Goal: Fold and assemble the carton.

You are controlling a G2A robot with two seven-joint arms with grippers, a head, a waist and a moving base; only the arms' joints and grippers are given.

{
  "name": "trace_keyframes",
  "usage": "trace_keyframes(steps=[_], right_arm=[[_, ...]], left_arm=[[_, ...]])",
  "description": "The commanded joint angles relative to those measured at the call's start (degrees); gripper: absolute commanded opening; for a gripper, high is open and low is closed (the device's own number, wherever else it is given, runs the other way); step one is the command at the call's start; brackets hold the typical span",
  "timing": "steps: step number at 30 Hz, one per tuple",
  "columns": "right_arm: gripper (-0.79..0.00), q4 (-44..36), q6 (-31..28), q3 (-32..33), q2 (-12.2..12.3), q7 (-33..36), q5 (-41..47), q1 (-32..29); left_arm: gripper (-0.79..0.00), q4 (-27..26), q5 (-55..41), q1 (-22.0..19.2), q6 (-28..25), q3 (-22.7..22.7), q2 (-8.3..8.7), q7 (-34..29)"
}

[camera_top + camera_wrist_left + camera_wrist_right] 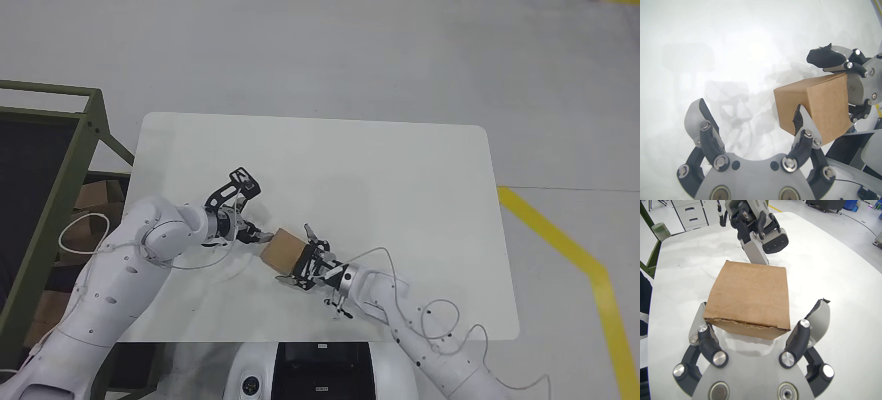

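Observation:
The brown carton [285, 248] stands as a closed cube on the white table [400, 170], a little left of the middle. My left gripper [250, 232] is open beside it; in the left wrist view one fingertip [800, 121] rests against a side of the carton [814, 106] while the other finger [702, 113] hangs free. My right gripper [305, 265] is open on the opposite side. In the right wrist view the carton [751, 291] sits between its fingers, touching one finger [698, 317] and apart from the other [819, 315].
An olive-green metal frame [60, 150] stands off the table's left end, with cardboard [95, 195] below it. A yellow floor line [560, 240] runs on the right. Most of the tabletop behind the carton is bare. A grey drawer cabinet [691, 213] stands beyond the table.

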Motion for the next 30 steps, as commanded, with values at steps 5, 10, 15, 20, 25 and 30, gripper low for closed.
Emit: trace_keyframes(steps=[5,10,15,20,25,30], right_arm=[[0.0,-0.3,1.3,-0.4,-0.1,1.2,0.6,-0.2],[-0.04,-0.3,2.1,-0.5,-0.1,1.7,1.5,-0.3],[-0.28,-0.4,2.4,-0.5,-0.1,1.7,1.9,-0.3],[-0.28,-0.4,2.5,-0.6,0.0,1.7,2.1,-0.2],[-0.296,-0.4,2.0,-0.6,0.1,1.6,2.3,-0.1],[-0.311,-0.5,1.8,-0.6,0.2,1.4,2.3,-0.1]], left_arm=[[0.0,-0.2,0.5,0.0,-0.4,0.3,0.04,-0.1],[0.0,-0.3,0.8,0.2,-0.4,0.3,0.1,0.2],[0.0,-0.4,0.9,0.4,-0.8,0.2,0.18,0.3],[0.0,-0.4,1.2,0.6,-0.9,0.2,0.24,0.4],[0.0,-0.4,1.2,0.5,-1.1,0.3,0.28,0.4],[0.0,-0.4,1.1,0.5,-0.9,0.2,0.3,0.6]])
